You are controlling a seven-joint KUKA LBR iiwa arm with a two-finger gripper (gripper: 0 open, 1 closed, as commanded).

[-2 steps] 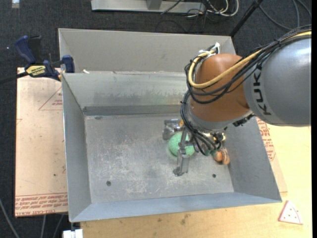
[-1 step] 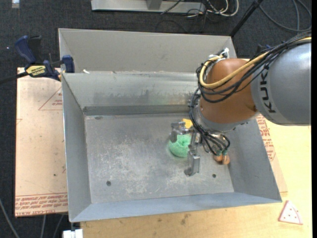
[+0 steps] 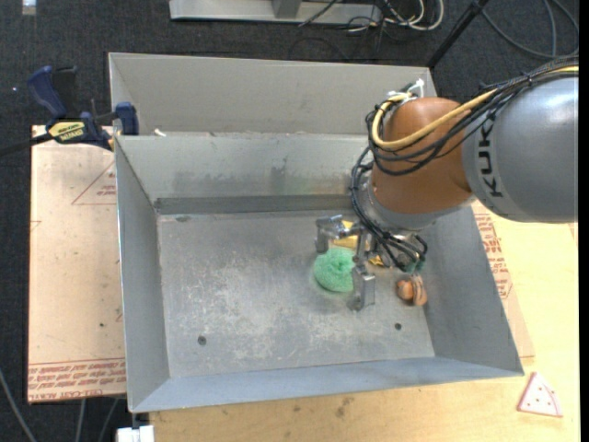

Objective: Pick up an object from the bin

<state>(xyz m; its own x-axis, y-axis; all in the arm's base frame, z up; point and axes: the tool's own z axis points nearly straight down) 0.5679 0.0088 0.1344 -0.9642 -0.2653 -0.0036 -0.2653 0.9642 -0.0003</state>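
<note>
Nearest the camera, the bin (image 3: 276,362) floor in front of the pincer is bare metal, so nothing crowds the approach from that side. A small orange-brown thing (image 3: 411,290) lies just beside the pincer, on the side the arm reaches in from. It is outside the fingers and apart from them, so it is likely not the target. The pincer (image 3: 343,265) is down at the floor with its fingers (image 3: 363,295) spread wide. They stand on either side of a soft-looking green lump (image 3: 329,274), one on its near side and one on its far side. This green lump is the task's thing and lies about mid-bin, between the fingers. It rests on the floor and is not lifted. The near finger looks to be touching it, but I can't confirm contact at the far finger. The straddle makes sense: the lump sits on the line between the fingers, so closing should catch it. A yellowish bit by the far finger is unclear. Above the pincer are the cables (image 3: 405,247) and the orange wrist cover (image 3: 423,155). Behind the pincer the back wall is bare.
</note>
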